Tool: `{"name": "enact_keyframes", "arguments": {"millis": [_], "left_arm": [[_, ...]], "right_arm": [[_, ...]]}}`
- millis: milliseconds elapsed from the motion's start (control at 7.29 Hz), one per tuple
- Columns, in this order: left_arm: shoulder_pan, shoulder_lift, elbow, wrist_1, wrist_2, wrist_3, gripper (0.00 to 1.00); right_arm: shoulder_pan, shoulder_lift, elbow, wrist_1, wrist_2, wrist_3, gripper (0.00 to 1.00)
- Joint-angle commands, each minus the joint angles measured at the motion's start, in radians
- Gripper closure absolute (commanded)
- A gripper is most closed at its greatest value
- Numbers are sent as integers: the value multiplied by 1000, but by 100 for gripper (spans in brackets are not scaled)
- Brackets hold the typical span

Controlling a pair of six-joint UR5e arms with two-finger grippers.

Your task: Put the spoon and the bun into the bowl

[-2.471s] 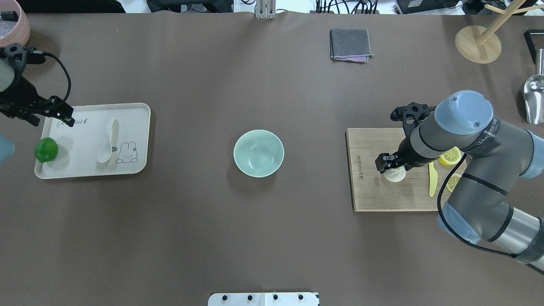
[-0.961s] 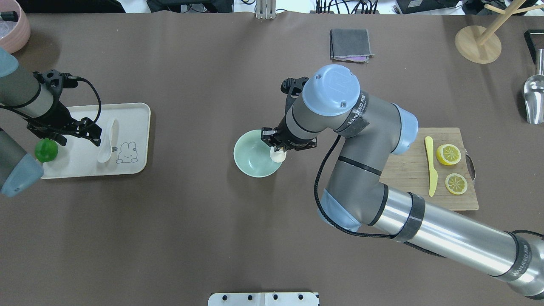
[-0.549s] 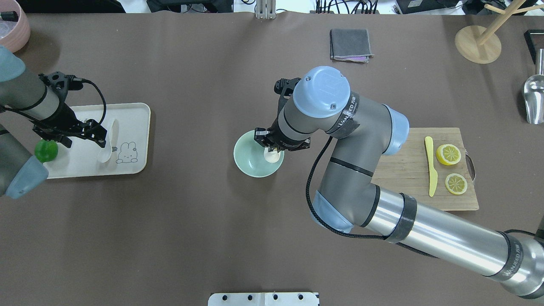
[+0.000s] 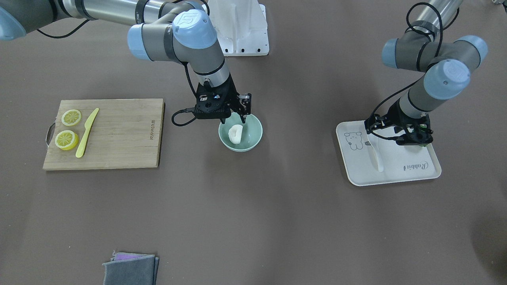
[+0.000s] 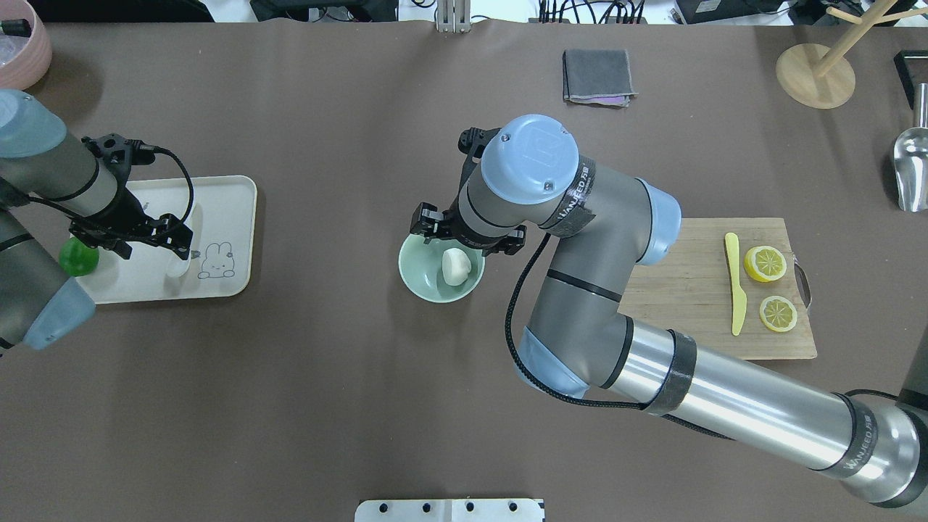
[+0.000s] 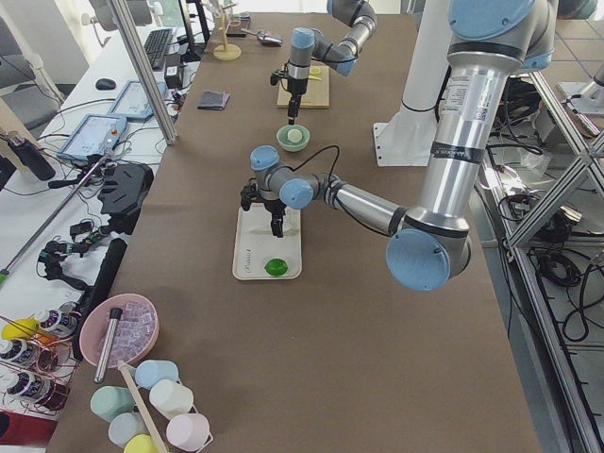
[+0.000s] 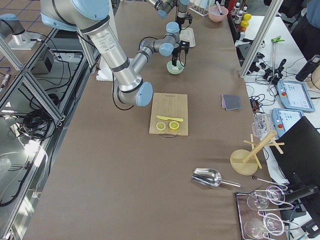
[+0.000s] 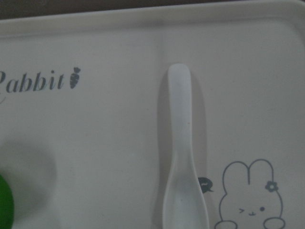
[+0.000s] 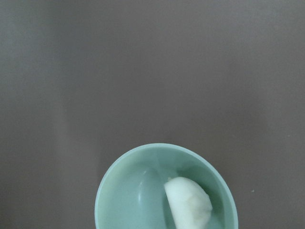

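The white bun [image 5: 455, 266] lies on its side inside the mint-green bowl [image 5: 413, 279] at the table's middle; it also shows in the front view [image 4: 235, 133] and the right wrist view [image 9: 188, 202]. My right gripper [image 5: 465, 235] hovers open over the bowl's far rim [image 4: 255, 136], clear of the bun. The white spoon [image 8: 181, 143] lies flat on the cream rabbit tray [image 5: 232, 217], handle pointing away from me. My left gripper [image 4: 399, 135] is open just above the spoon [image 4: 377, 157], not holding it.
A green lime [image 5: 76, 257] sits on the tray's left edge. A wooden cutting board [image 5: 689, 290] on the right carries a yellow-green knife [image 5: 736, 283] and two lemon slices [image 5: 767, 262]. A grey cloth [image 5: 598, 76], a wooden stand [image 5: 815, 72] and a metal scoop [image 5: 910, 167] lie at the back.
My right gripper carried the bun from the cutting board to the bowl and let it go; the bun now rests in the bowl. My left gripper moved right over the tray to the spoon.
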Motion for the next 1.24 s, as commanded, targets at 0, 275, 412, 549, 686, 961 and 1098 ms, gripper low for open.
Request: {"name": "enact_keyframes", "arguments": {"millis": [0,275,412,549,686,961,1098], "left_arm": [[1,-1,62,-83,10,-6,3],[3,-42,97,-107,3,-9,4],[4,-62,122,-109,6,0,6],[4,-91,170,-118,7,7,15],[4,-101,177,-118,6,5,33],[3,-99,169,-115,0,4,100],[3,-99,163,-115,-2,7,100]], "right_arm": [[72,-83,63,-1,63,-50,0],[161,-210,136,-1,137,-205,0],[164,-217,141,-1,142,-207,0],[163,-218,144,-1,142,-207,0],[172,-227,162,-7,146,-207,0],[198,-295,228,-10,174,-221,0],[205,-300,231,-12,178,-221,0]]}}
